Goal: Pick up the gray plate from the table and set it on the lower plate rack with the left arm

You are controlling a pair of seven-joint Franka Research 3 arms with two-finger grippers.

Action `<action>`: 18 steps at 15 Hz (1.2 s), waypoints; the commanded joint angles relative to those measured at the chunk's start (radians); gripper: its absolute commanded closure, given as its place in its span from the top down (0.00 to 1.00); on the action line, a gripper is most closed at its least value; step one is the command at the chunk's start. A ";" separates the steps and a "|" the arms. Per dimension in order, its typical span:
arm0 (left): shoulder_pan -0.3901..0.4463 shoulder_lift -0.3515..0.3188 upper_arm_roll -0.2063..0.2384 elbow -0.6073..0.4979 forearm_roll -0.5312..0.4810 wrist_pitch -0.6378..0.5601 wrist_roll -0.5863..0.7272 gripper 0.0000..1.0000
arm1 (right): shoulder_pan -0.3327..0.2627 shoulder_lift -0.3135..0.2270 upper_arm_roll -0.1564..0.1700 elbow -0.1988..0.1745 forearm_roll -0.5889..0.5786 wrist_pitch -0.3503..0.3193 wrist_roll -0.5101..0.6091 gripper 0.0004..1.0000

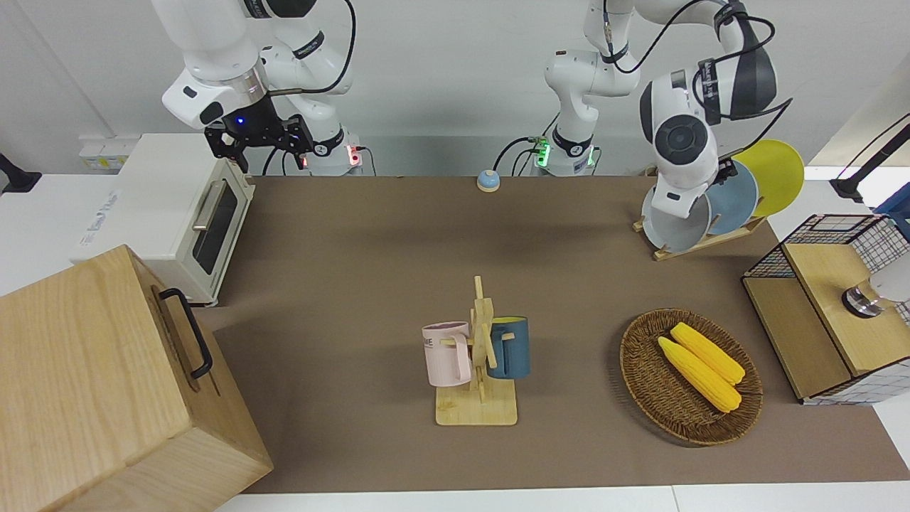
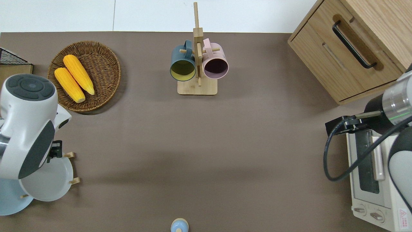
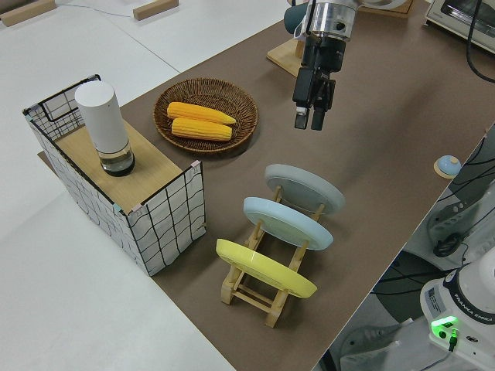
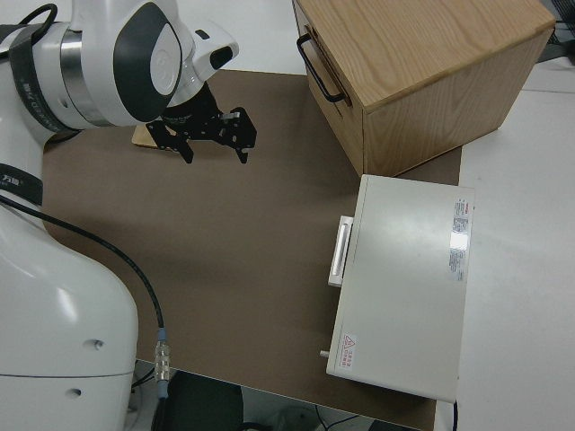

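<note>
The gray plate (image 1: 675,224) stands on edge in the lower plate rack (image 1: 700,245), in the slot nearest the middle of the table; it also shows in the overhead view (image 2: 48,182) and the left side view (image 3: 305,188). A sky-blue plate (image 3: 288,222) and a yellow plate (image 3: 267,268) stand in the slots beside it. My left gripper (image 3: 308,121) hangs in the air above the rack's gray-plate end, clear of the plate, its fingers wide apart and empty. My right arm is parked, its gripper (image 4: 216,158) open.
A wicker basket (image 2: 106,51) with two corn cobs lies farther from the robots than the rack. A wire crate (image 3: 166,212) stands beside the rack. A mug tree (image 1: 480,355) with two mugs is mid-table. A toaster oven (image 1: 185,213) and a wooden cabinet (image 1: 106,384) stand at the right arm's end.
</note>
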 commanded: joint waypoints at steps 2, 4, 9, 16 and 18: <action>0.017 0.002 0.005 0.081 -0.282 0.010 0.081 0.99 | -0.023 -0.002 0.021 0.007 -0.005 -0.011 0.012 0.98; 0.026 0.004 0.009 0.135 -0.436 0.014 0.180 0.99 | -0.023 -0.002 0.021 0.007 -0.006 -0.011 0.012 0.98; 0.029 0.004 0.017 0.268 -0.561 0.033 0.200 0.99 | -0.023 -0.002 0.021 0.007 -0.005 -0.011 0.012 0.98; 0.030 0.002 0.005 0.307 -0.561 0.106 0.204 0.99 | -0.023 -0.002 0.021 0.007 -0.005 -0.011 0.012 0.98; 0.033 0.004 0.000 0.305 -0.570 0.106 0.211 0.99 | -0.023 -0.002 0.021 0.007 -0.006 -0.012 0.012 0.98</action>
